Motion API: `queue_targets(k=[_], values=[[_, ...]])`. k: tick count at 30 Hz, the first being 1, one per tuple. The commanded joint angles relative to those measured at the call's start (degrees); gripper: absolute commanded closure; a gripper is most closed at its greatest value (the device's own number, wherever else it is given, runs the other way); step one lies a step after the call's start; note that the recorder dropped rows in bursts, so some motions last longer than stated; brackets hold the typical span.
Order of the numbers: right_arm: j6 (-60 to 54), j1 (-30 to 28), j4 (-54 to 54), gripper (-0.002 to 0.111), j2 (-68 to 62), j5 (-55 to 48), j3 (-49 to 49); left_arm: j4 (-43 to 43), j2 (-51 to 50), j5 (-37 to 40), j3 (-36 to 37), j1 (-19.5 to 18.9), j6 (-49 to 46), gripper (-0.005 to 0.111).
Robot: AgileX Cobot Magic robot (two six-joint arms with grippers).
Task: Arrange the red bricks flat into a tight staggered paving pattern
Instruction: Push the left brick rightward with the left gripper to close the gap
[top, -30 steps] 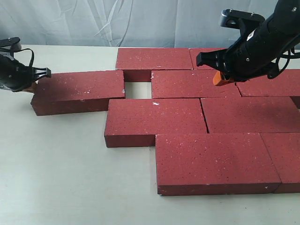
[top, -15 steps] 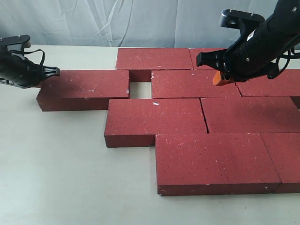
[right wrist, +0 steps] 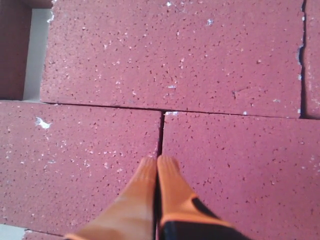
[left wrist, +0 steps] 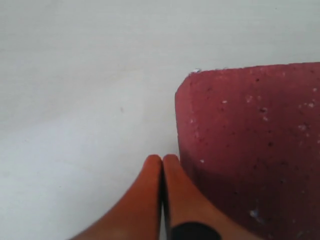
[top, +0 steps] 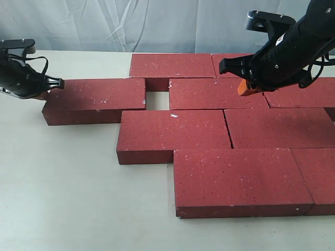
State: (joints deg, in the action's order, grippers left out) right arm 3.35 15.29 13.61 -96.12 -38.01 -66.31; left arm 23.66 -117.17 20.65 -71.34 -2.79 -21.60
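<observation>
Several dark red speckled bricks lie flat in staggered rows, among them one at the back [top: 171,65], one in the second row [top: 217,93] and one in front [top: 241,180]. A loose brick [top: 94,99] lies at the left, and a small open gap [top: 156,100] separates it from the second row. My left gripper [top: 44,93] is shut, its orange fingertips [left wrist: 172,167] against the loose brick's left end [left wrist: 250,145]. My right gripper [top: 243,90] is shut and hovers over the seam [right wrist: 161,127] between two laid bricks, holding nothing.
The pale tabletop [top: 68,183] stretches to the left and front of the bricks. A white cloth backdrop [top: 104,23] hangs behind the table. The brick rows run off the right edge of the exterior view.
The loose left brick has slid right toward the pattern with my left gripper behind it, narrowing the gap. The left gripper has since eased back slightly. The right arm has not moved.
</observation>
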Motion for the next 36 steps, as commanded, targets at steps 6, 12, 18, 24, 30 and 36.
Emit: queue_targets(k=[6,12,18,24,30,36], values=[[-0.3,-0.2,-0.2,0.109,0.5,0.5,0.3,-0.1,-0.1,0.3,-0.1,1.8,0.0,0.107],[-0.3,-0.2,-0.2,0.109,0.5,0.5,0.3,0.3,-1.5,0.1,-0.1,2.6,0.0,0.107],[-0.3,-0.2,-0.2,0.109,0.5,0.6,0.3,0.5,-1.6,-0.2,-0.1,4.3,0.0,0.107],[-0.3,-0.2,-0.1,0.109,0.5,0.6,0.3,0.9,-1.6,-1.2,-0.1,6.8,-0.1,0.107],[-0.3,-0.2,-0.1,0.109,0.5,0.6,0.3,0.9,-1.6,-1.6,-0.1,8.4,-0.1,0.107],[-0.3,-0.2,-0.1,0.109,0.5,0.6,0.3,1.7,-1.6,-1.8,-0.1,8.7,-0.1,0.107]])
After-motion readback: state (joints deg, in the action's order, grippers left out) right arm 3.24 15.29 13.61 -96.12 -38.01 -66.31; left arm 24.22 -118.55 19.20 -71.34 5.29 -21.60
